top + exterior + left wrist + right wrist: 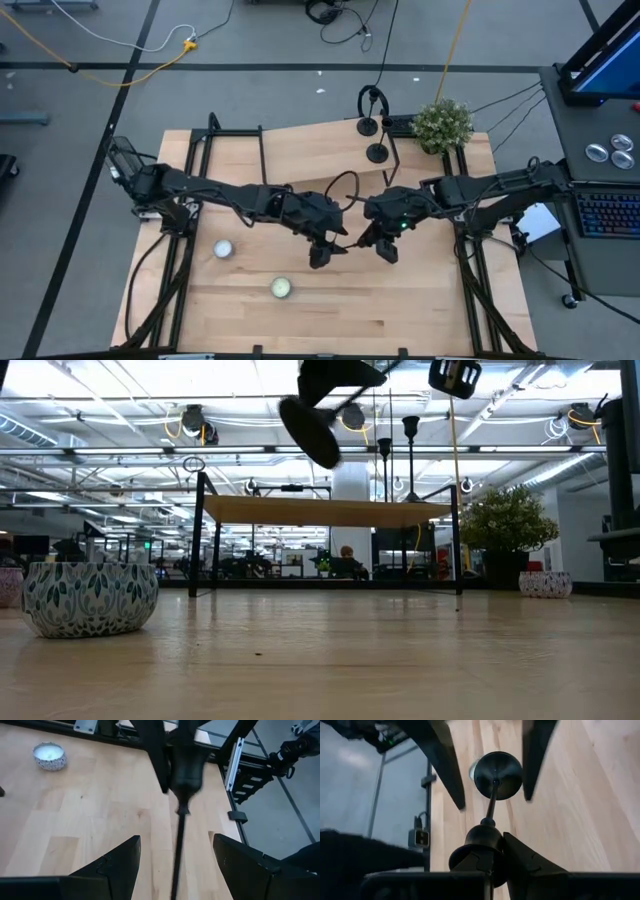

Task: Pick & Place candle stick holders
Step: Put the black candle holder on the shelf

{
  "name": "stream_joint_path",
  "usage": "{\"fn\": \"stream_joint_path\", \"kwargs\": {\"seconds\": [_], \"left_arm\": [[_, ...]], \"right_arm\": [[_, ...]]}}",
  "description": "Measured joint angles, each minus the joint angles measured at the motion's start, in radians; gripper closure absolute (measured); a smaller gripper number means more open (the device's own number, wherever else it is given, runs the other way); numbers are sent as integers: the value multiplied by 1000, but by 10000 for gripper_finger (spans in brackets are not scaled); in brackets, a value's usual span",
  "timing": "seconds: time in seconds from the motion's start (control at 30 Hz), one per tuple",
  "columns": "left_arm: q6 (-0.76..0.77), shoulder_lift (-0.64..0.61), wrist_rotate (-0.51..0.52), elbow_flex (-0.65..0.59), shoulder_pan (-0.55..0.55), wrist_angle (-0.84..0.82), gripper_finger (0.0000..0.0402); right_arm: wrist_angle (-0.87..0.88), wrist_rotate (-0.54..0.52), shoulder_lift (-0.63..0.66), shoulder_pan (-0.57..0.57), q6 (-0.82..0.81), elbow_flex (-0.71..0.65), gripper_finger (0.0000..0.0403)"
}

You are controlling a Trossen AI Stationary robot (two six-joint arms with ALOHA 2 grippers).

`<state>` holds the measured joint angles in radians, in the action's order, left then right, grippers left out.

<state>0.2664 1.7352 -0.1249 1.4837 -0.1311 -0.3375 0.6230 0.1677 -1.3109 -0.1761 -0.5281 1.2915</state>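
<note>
From above, your right gripper (385,250) and left gripper (322,255) are meeting mid-worktop (400,310). Low view: the candle stick holder (312,428) is hanging airborne. Right wrist: fingers (520,862) clamping its cup; left wrist: fingers (122,862) spread around its stem.

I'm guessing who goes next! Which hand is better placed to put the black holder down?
Probably the right hand: it grips the candle stick holder by its cup end, up above the table. The left hand has its fingers open on either side, not gripping.
</note>
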Motion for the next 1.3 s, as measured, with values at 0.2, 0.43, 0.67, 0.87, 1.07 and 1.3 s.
{"fn": "stream_joint_path", "kwargs": {"seconds": [0.2, 0.43, 0.67, 0.87, 1.07, 1.3], "left_arm": [[2, 0, -4, 0, 20, 3, 147], [0, 0, -7, 0, 22, 1, 147], [1, 42, -45, 1, 23, -4, 147], [13, 47, -62, 1, 31, 5, 147], [43, 46, -112, 1, 39, 69, 147], [57, 46, -115, 1, 42, 78, 172]], "right_arm": [[-38, -15, 0, 0, 8, 0, 391], [-58, -37, 0, 0, 9, 0, 391], [-69, -37, 0, 0, 9, 0, 391], [-57, -40, 0, 0, -8, 0, 391], [-50, -40, 0, 0, -10, 0, 391], [-38, -41, 0, 0, -10, 0, 391]]}}
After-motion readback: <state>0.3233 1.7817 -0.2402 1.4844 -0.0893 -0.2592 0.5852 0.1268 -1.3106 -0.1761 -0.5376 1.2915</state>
